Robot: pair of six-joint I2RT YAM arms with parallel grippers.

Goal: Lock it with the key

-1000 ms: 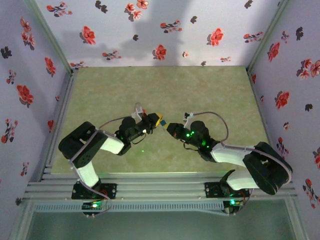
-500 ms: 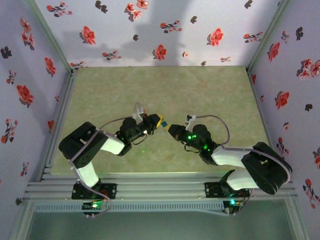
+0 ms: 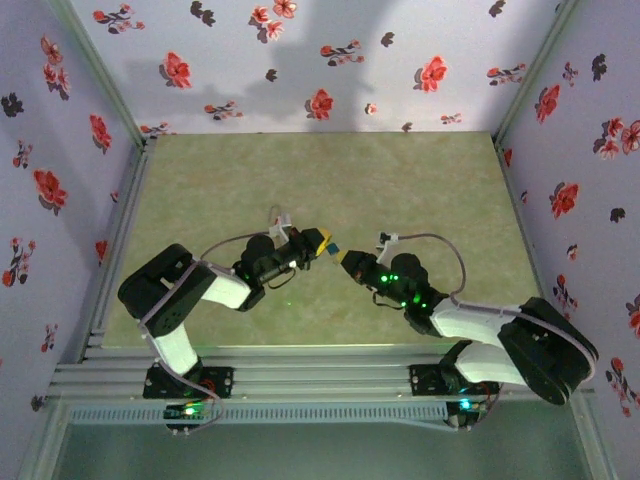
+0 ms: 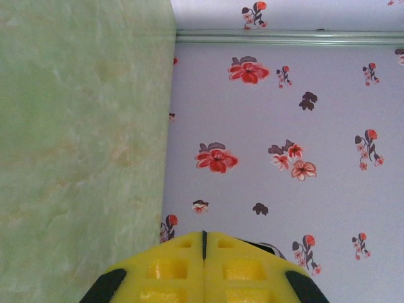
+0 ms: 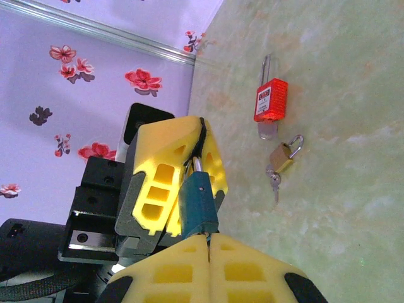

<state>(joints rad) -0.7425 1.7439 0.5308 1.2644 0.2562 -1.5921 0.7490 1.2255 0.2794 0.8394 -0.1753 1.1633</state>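
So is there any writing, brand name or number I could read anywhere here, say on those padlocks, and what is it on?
Nothing here can be read as text.
Red padlock: it carries a white label, but the print is too small and blurred to read.
Brass padlock: no legible marking.
Teal padlock: no lettering shows on the visible face.
Walls: flower pattern, no words or numbers.

We see a teal padlock [image 5: 198,205] with a smooth plastic body, a red padlock [image 5: 271,101] in smooth plastic with a bare metal shackle, a small shiny brass padlock [image 5: 284,156], and a matt, mottled green table [image 5: 341,208].
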